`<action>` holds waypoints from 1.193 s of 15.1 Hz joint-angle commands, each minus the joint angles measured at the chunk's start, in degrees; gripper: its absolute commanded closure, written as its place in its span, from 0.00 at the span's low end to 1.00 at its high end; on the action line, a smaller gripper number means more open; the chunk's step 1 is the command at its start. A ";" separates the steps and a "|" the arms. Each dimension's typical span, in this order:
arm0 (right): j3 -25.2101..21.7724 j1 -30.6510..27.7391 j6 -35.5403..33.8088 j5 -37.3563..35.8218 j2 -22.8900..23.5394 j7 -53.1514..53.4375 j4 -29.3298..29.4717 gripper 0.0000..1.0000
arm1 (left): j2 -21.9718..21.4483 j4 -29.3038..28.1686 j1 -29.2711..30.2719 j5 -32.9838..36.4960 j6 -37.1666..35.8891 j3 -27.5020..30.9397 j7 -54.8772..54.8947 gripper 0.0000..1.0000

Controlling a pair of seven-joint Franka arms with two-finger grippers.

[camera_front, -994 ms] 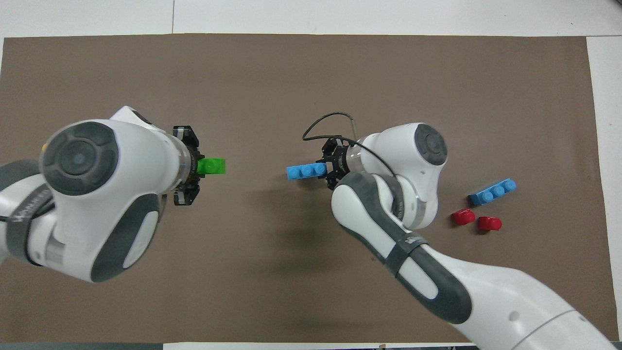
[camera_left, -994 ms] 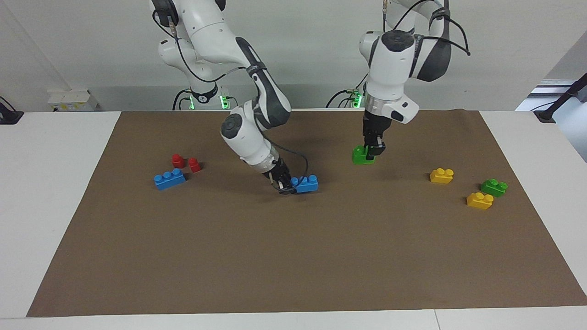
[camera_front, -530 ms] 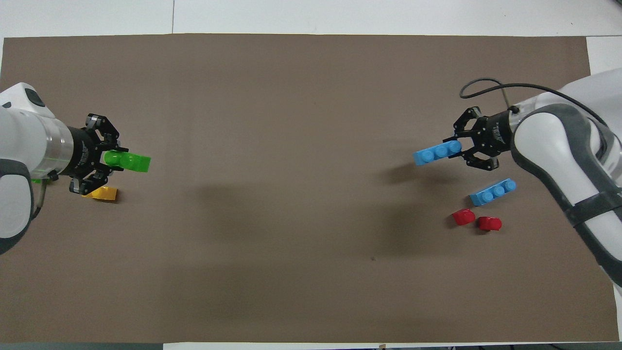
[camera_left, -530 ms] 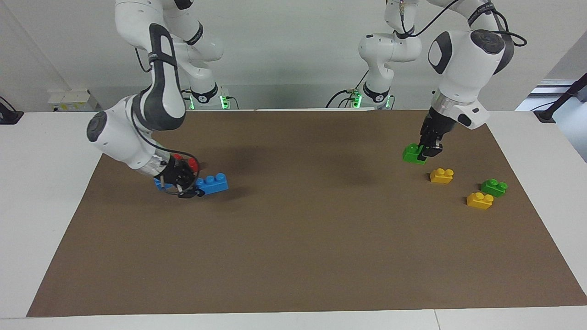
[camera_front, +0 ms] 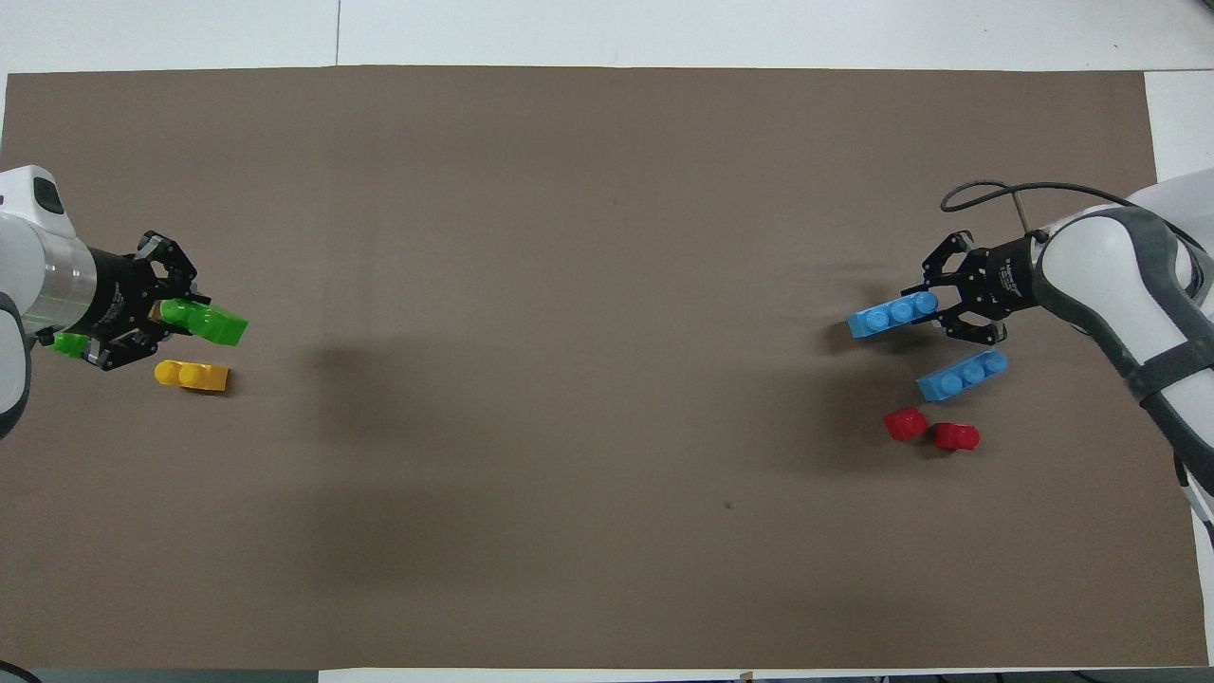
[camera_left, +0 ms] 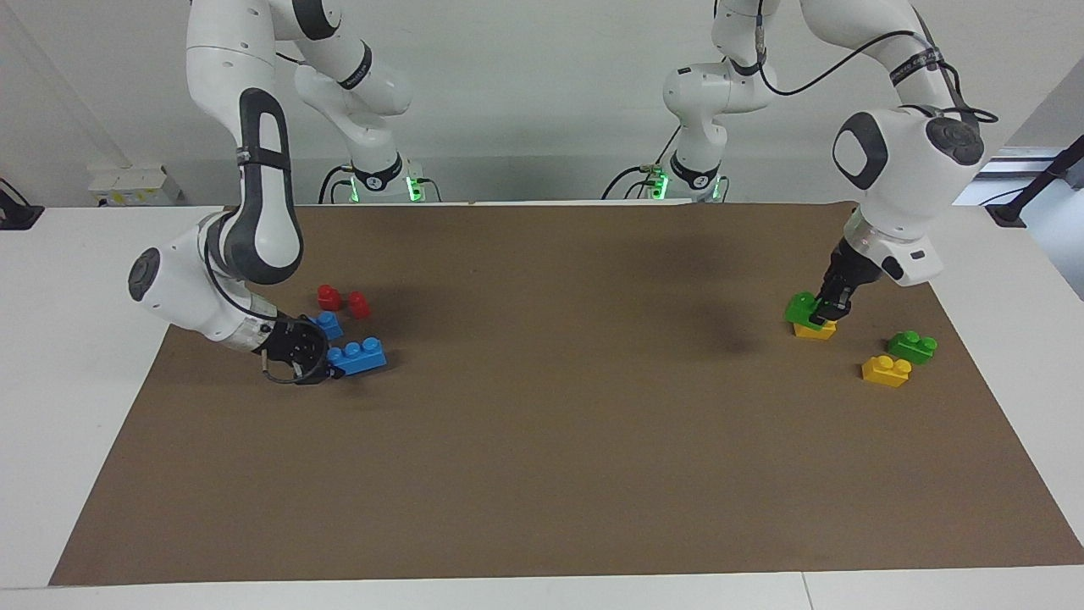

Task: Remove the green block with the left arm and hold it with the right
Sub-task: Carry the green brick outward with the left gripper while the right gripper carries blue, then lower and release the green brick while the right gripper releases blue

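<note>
My left gripper (camera_left: 820, 312) is shut on the bright green block (camera_left: 799, 306) and holds it tilted high above and to the side of a yellow brick (camera_left: 815, 331) near the left arm's end of the mat. Block and brick do not touch. In the overhead view the left gripper (camera_front: 171, 318) holds the green block (camera_front: 207, 323) beside that yellow brick (camera_front: 193, 376). My right gripper (camera_left: 332, 366) is shut on a blue three-stud brick (camera_left: 357, 355) low over the mat at the right arm's end. It also shows in the overhead view (camera_front: 934, 308) with the blue brick (camera_front: 892, 315).
A second blue brick (camera_left: 326, 324) and two red pieces (camera_left: 329, 296) lie next to the right gripper. A darker green brick (camera_left: 912, 346) and another yellow brick (camera_left: 885, 371) lie by the left gripper. The brown mat (camera_left: 542, 440) covers the table.
Both arms have swung apart from the mat's middle to its ends. The left gripper carried the green block to its end of the mat, still high in the air. The right gripper carried the blue brick beside the other blue brick.
</note>
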 commanded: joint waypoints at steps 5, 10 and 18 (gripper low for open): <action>0.56 -0.41 1.86 0.26 1.06 0.18 -0.45 0.16 | 9.86 2.71 2.70 1.47 9.49 -0.57 3.50 1.00; 0.30 -0.94 -4.89 -1.05 -1.48 0.01 3.93 0.00 | 15.67 7.19 2.79 2.36 10.19 -0.57 3.50 1.00; 0.47 0.03 -22.65 -17.30 -13.16 -25.54 14.22 0.00 | 18.31 7.90 2.52 5.00 12.30 -0.57 4.02 0.01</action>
